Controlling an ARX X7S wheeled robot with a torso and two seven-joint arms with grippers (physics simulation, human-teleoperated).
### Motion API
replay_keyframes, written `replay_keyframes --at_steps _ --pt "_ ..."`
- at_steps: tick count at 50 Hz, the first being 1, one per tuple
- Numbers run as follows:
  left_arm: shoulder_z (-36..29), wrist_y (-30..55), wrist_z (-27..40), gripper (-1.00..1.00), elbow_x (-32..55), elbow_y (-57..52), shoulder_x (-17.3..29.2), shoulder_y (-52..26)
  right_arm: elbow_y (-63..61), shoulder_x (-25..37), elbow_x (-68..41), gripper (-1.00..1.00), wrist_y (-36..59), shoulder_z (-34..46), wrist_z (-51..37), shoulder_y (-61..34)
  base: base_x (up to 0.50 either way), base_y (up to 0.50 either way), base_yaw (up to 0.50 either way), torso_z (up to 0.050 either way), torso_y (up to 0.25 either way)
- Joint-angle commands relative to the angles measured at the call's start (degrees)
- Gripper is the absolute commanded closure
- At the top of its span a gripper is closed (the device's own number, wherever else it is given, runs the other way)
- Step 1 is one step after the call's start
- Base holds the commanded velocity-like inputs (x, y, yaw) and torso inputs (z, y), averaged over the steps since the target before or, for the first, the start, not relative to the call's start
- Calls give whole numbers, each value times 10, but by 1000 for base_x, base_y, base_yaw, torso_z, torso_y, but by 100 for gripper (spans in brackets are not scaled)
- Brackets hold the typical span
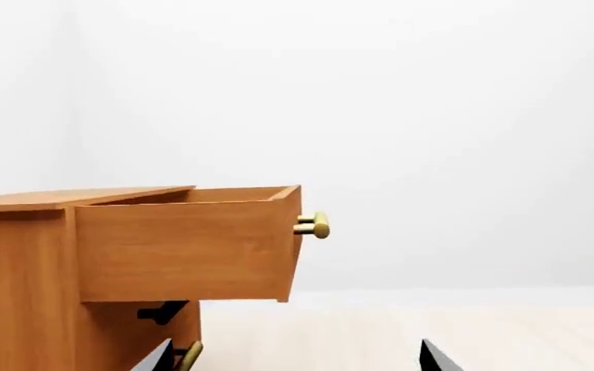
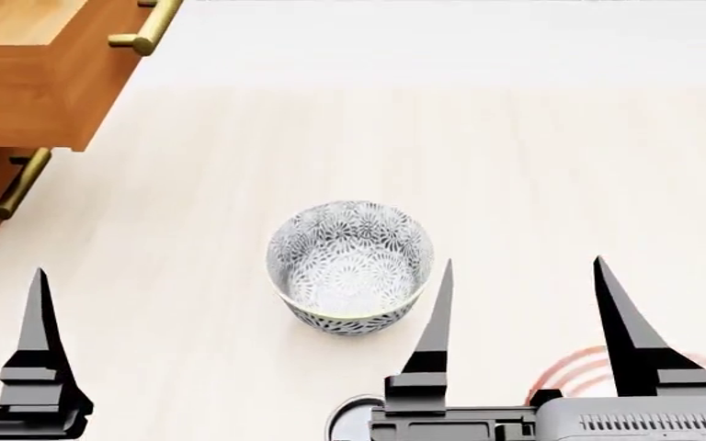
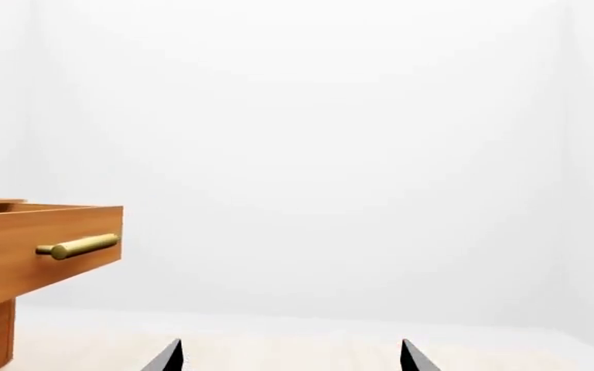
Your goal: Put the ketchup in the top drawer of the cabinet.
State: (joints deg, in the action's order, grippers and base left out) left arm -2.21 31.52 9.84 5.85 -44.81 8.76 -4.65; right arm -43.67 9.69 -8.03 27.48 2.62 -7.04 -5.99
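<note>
A wide plate with reddish rings shows, mostly hidden under my right gripper (image 2: 522, 262) at the near right. That gripper is open and empty, its fingertips (image 3: 168, 357) wide apart. The cabinet (image 1: 18, 294) stands at the far left. Its top drawer (image 2: 34, 83) is pulled out, showing its brass handle (image 1: 315, 225) and a bare inside. The left gripper (image 1: 297, 359) is open and empty, near the cabinet's front; only one of its fingers (image 2: 40, 322) shows in the head view.
A grey-patterned bowl (image 2: 349, 266) stands on the pale wooden table (image 2: 513, 165) between the grippers and the cabinet. The lower drawer front's brass handle (image 2: 12, 184) sits under the open drawer. White walls lie behind.
</note>
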Motion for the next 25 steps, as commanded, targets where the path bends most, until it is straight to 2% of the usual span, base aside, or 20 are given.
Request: replay_keyframes --at_steps 1,17,25 --pt "-3 0 5 -100 5 2 5 -2 2 5 -3 -100 -2 3 -6 0 352 0 0 0 0" --pt "-5 -4 13 -100 11 9 11 -1 8 9 -10 -100 -12 6 -11 1 354 0 0 0 0" --pt "-6 -6 17 -100 15 12 13 -2 11 9 -26 -100 -21 -1 -10 3 0 0 0 0 2"
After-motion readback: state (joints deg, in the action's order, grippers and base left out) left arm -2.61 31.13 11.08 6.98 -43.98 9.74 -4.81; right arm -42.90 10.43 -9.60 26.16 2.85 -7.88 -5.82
